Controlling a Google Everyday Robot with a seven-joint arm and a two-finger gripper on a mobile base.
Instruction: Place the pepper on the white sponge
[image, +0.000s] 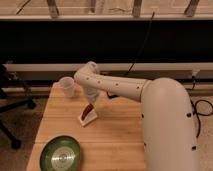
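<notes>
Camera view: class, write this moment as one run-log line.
gripper: directly above pepper | pepper: over white sponge, release unclear | cup: back left | green plate: front left

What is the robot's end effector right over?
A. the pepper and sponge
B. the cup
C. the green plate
A: the end effector is mid-table, directly over the pepper and sponge; the cup stands off to one side, and the plate lies near the front edge.

Single high view from beside the arm (131, 90), looking down across the wooden table (120, 137), gripper (90, 101) near frame centre
</notes>
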